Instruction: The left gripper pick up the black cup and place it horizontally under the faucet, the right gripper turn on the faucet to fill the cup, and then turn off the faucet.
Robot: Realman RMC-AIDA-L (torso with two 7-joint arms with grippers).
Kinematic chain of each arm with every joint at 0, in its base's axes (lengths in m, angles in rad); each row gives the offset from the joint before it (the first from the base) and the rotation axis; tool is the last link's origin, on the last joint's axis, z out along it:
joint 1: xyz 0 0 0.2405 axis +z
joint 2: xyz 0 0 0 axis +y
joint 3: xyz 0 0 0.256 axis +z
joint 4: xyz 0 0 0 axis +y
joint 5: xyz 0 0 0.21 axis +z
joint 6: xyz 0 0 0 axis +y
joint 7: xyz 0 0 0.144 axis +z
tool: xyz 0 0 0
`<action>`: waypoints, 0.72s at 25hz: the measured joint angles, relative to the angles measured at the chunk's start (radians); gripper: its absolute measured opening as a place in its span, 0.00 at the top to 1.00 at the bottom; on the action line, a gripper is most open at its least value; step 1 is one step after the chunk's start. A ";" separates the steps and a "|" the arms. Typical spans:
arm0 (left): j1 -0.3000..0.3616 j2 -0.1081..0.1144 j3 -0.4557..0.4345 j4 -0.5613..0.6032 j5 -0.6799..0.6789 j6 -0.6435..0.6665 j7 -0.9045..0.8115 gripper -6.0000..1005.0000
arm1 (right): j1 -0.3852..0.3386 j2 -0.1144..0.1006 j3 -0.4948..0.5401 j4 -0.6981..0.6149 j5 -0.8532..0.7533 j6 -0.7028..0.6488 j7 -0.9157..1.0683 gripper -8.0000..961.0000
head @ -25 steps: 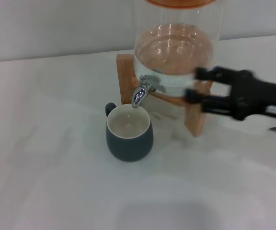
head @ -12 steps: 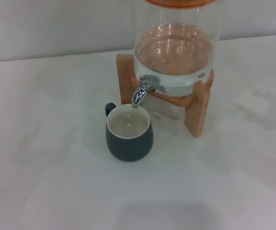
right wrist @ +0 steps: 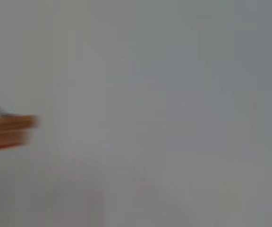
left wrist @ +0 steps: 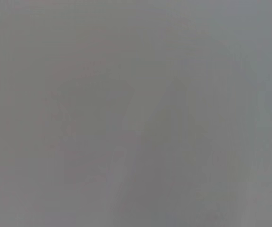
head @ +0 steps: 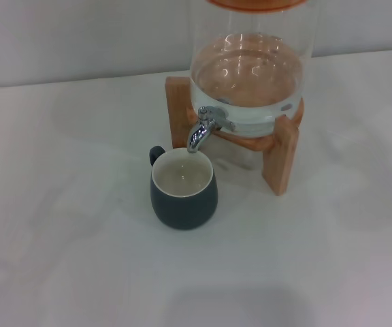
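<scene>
Grey blur is all my left wrist view gives me, and my right wrist view shows only pale surface with a sliver of the dispenser's wooden lid (right wrist: 8, 130) at one edge. Neither my left gripper nor my right gripper appears in any view, so I cannot tell whether either is spread or pressed together.

From my head view, the black cup (head: 183, 194) stands upright on the white surface (head: 67, 259), its cream inside facing up and its small loop handle turned toward the back left. It sits directly beneath the down-curved spout of the chrome faucet (head: 205, 127), with a small gap between spout tip and rim. I cannot tell how much liquid the cup holds, and I see no stream falling.

The faucet juts from the front of the clear glass dispenser (head: 250, 68), which holds water and rests on the wooden stand behind and to the right of the cup.
</scene>
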 joint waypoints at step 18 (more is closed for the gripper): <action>0.012 0.012 -0.003 0.030 0.039 0.042 -0.115 0.24 | 0.024 -0.004 0.086 0.106 0.042 0.023 0.018 0.19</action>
